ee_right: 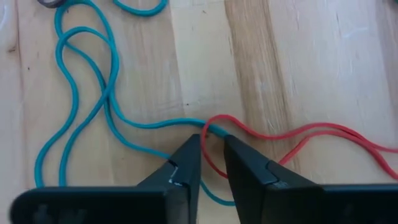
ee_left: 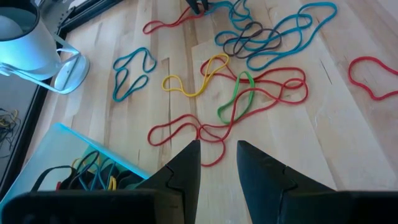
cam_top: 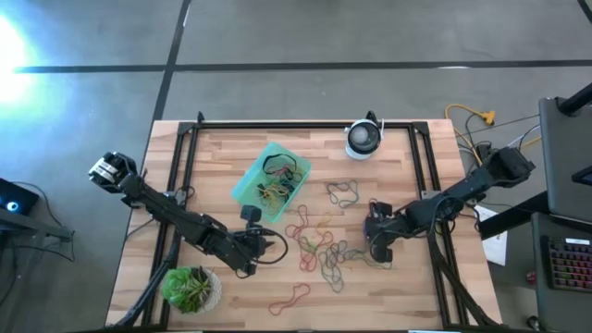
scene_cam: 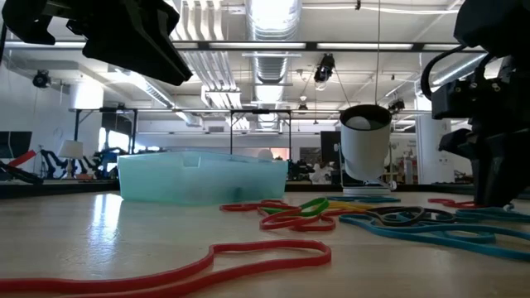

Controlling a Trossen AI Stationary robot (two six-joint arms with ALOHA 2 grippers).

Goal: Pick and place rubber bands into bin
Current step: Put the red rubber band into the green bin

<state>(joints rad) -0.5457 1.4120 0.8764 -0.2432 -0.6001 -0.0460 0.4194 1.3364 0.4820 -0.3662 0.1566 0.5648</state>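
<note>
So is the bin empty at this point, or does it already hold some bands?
Not empty. The bin already holds several rubber bands, dark and yellow loops tangled inside; many more still lie loose on the table.

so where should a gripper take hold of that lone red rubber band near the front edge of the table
Probably at the narrow waist of the red rubber band, where its two strands run close together, coming straight down from above. It lies flat on the table, apart from the pile, so one pinch there could catch both strands. The left gripper, beside the bin, looks nearer.
</note>
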